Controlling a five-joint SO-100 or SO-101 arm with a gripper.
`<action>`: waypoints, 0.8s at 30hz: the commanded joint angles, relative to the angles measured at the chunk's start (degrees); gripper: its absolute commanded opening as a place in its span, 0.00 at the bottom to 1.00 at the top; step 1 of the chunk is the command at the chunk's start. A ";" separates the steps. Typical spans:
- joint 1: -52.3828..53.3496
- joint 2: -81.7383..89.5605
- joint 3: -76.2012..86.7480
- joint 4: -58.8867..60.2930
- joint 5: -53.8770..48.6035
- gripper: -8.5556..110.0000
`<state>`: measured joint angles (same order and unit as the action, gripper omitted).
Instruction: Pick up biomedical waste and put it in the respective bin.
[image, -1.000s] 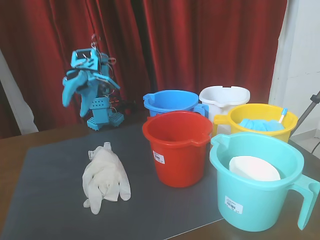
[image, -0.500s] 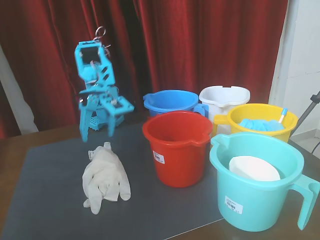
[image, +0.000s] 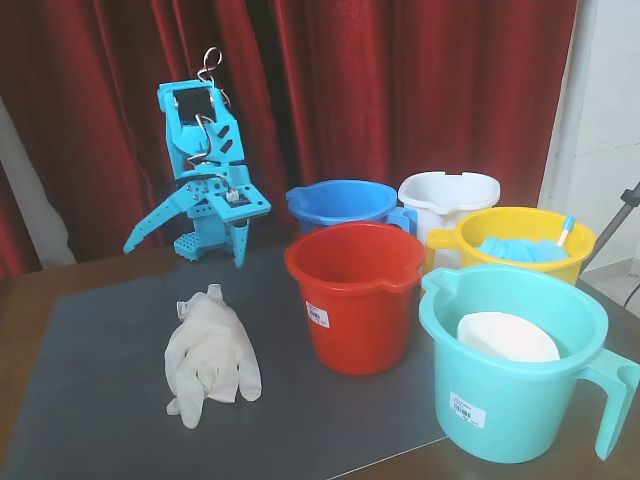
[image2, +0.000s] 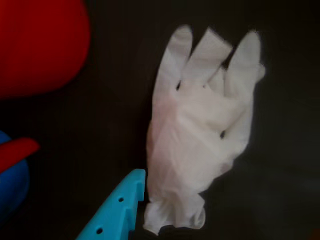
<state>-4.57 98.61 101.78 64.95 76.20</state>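
White latex glove bundle (image: 210, 355), limp-fingered and crumpled. Lay flat on the grey mat (image: 90, 350), left of the red bucket (image: 360, 300) in the fixed view and well apart from it, touched by nothing. In the wrist view, seen right of the red bucket (image2: 40, 45) with fingers fanned toward the top edge and the bunched cuff toward the bottom (image2: 195, 140).

Judged very light, soft and easily squashed; likely to sag, drape and trail its fingers once lifted, and to slip from a shallow pinch. Not fragile. Best taken across the thick palm or the gathered cuff, where the layers pile up, rather than by one thin finger; a deep, firm bite probably needed so that nothing drags over the red bucket's rim.

Gripper (image: 185, 250) held up behind the bundle, left of the red bucket and farther back, spread wide and empty. Only one blue finger (image2: 120, 210) visible in the wrist view, just beside the cuff, not touching as far as could be told.

Against a second earlier: arm unfolded from a tucked pose and swung forward. Against half a second earlier: jaws opened much wider. Glove bundle unmoved throughout.
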 joint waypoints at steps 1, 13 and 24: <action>-0.18 0.18 0.26 -3.60 -1.93 0.61; 7.65 -20.83 -5.01 -14.59 -13.71 0.61; 8.09 -29.44 -15.56 0.26 -25.14 0.61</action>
<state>3.16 68.64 90.18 58.80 52.47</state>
